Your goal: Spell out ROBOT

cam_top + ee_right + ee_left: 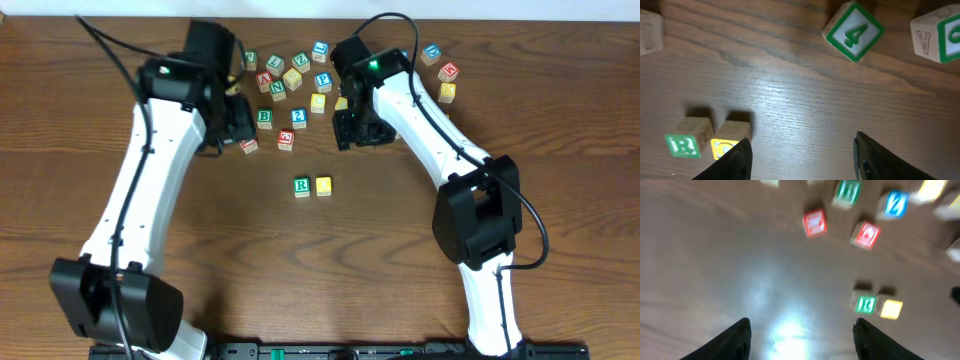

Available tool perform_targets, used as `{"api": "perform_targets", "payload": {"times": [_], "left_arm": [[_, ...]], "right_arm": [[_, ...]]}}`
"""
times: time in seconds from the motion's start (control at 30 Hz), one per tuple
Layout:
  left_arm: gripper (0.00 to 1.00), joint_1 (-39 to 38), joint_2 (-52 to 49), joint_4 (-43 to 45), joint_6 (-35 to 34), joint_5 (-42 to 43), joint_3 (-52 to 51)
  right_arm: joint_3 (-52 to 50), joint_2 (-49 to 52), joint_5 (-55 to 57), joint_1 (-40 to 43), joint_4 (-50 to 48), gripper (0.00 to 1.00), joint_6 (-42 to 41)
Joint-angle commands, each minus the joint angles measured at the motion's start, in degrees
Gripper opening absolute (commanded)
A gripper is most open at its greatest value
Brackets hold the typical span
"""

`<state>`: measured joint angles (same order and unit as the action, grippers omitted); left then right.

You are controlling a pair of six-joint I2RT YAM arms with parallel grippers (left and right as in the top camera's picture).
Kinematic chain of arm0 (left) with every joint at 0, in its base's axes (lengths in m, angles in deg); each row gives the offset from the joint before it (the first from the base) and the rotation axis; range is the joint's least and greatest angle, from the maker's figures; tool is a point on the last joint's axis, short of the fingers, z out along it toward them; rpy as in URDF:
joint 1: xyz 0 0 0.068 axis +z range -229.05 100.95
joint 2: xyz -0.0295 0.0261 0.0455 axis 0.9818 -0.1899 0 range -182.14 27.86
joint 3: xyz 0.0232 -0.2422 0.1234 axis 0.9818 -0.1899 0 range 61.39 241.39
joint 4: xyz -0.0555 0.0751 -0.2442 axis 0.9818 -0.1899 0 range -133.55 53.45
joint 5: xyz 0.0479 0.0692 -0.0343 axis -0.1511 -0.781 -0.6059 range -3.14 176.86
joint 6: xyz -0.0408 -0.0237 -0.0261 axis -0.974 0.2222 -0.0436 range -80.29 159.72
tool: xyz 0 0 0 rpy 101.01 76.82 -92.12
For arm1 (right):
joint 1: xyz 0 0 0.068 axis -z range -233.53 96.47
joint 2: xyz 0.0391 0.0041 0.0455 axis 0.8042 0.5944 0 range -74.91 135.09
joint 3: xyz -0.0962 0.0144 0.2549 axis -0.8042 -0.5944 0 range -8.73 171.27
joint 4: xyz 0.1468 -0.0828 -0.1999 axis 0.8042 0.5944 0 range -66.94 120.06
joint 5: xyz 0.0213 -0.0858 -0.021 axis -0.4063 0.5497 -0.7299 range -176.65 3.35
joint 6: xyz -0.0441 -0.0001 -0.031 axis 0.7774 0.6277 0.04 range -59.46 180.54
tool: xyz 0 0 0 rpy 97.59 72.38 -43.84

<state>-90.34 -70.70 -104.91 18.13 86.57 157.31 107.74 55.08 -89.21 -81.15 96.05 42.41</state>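
The next move, as I judge it, is fetching a B. The row holds a green-faced wooden R cube [302,186] and, a small gap away from it, a yellow-faced wooden cube [323,186] whose letter I cannot read. A green-faced wooden cube reading B [264,118] sits at the edge of the scattered pile of coloured wooden letter cubes [295,75]. In the overhead view it lies just beside the left end effector [236,120], on the side toward the other arm. The right end effector [352,128] is well apart from it, with other cubes between, so the left arm is the nearer one.

A cube has no long axis to favour. What counts is the row, which in both wrist views runs parallel to the line from one finger to the other, with its free end at the yellow cube.

Both end effectors are released, fingers spread with only the bare brown wooden surface [740,270] between them.

The left wrist view, though blurred, shows what is probably the B cube ahead of its fingers at the top edge. A red-faced cube [815,222] lies nearer, and the row sits off to one side. The right wrist view is sharp but lacks the B. It shows the row just beside one finger [737,160], which covers part of the yellow cube, and a green-bordered 4 cube [853,31] ahead.
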Motion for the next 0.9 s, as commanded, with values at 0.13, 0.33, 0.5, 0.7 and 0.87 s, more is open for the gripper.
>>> {"api": "perform_targets", "payload": {"times": [0.13, 0.33, 0.5, 0.7, 0.87], "left_arm": [[0.59, -6.16, 0.72, 10.29, -5.75, 3.78, -14.64], [0.59, -8.81, 0.17, 18.51, -5.75, 5.55, -20.9], [0.59, -8.83, 0.07, 22.23, -5.44, 5.7, -22.73], [0.59, -8.83, 0.07, 25.55, -0.68, 5.68, -23.32], [0.59, -7.19, 0.11, 27.15, 2.56, 5.66, -23.08]], "right_arm": [[-6.03, -1.4, 0.5, -1.36, -0.92, 0.61, -0.09], [-10.43, -1.4, 0.48, -3.37, -4.52, 0.61, -1.81], [-11.52, -1.4, 0.46, -4.39, -5.46, 0.61, -3.37], [-11.91, -1.4, 0.66, -5.4, -6.4, 0.62, -5.22], [-11.89, -1.42, 0.5, -5.38, -7.02, 0.61, -5.2]]}}
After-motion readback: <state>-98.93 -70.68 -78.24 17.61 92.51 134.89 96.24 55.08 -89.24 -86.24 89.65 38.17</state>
